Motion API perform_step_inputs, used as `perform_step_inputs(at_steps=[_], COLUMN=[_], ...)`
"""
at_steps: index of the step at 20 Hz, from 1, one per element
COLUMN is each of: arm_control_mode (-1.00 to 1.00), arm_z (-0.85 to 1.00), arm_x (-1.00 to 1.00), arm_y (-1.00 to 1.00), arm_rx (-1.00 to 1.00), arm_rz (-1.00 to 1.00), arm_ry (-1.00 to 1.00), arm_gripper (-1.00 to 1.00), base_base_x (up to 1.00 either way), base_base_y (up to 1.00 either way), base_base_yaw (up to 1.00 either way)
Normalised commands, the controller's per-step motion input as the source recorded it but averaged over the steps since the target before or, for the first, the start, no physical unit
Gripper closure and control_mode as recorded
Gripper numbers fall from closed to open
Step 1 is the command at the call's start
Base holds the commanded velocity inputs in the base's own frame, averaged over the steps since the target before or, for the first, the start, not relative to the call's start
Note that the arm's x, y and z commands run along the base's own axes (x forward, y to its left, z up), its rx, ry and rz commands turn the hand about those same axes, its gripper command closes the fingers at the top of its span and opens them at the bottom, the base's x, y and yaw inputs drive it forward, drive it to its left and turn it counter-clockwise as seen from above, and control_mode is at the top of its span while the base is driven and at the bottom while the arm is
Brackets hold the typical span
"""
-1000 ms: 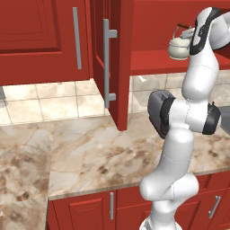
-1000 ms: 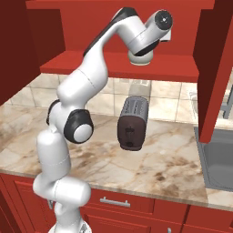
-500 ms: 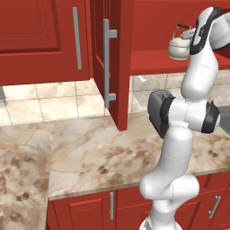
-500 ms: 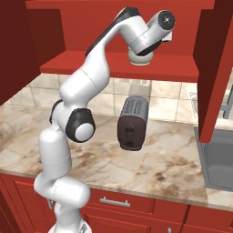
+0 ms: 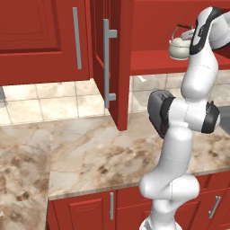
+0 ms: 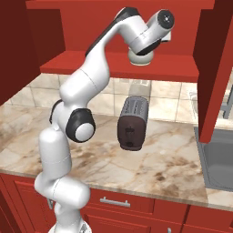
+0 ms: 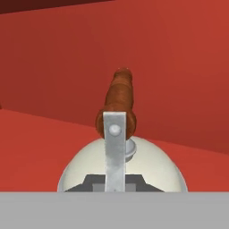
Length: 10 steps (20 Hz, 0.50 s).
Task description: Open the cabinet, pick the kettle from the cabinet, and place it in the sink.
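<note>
A: We've got the cabinet (image 5: 121, 58) open, left door swung out edge-on toward us, long grey bar handle facing left. Marble counter (image 5: 90, 152) below, toaster (image 6: 132, 123) standing on it under the red shelf (image 6: 91, 66).

B: Sink?

A: We see the sink (image 6: 218, 159) at the right edge of the right base view, grey basin set into the counter, just past the open right door.

B: Kettle position?

A: We have the kettle (image 5: 179, 47) sitting upright on the shelf, inside the cabinet, arm reaching up to it. In the hand view its cream body is right under us, brown handle bar running straight away from the camera.

B: Gripper?

A: We read the gripper (image 7: 114, 188) as closed down at the kettle's wire handle. We can't confirm from the frames that it's actually clamping the handle.
</note>
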Motion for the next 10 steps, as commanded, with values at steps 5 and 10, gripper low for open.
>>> perform_step_inputs(at_steps=[5,10], arm_control_mode=[-1.00,-1.00], arm_z=[-0.04,-0.02], arm_x=[0.03,-0.03], arm_y=[0.11,0.03], arm_rx=[-0.02,0.00], arm_rz=[0.00,0.00], arm_ry=[0.00,0.00], arm_gripper=[1.00,1.00], base_base_x=[0.00,0.00], base_base_y=[0.00,0.00], base_base_yaw=[0.00,0.00])
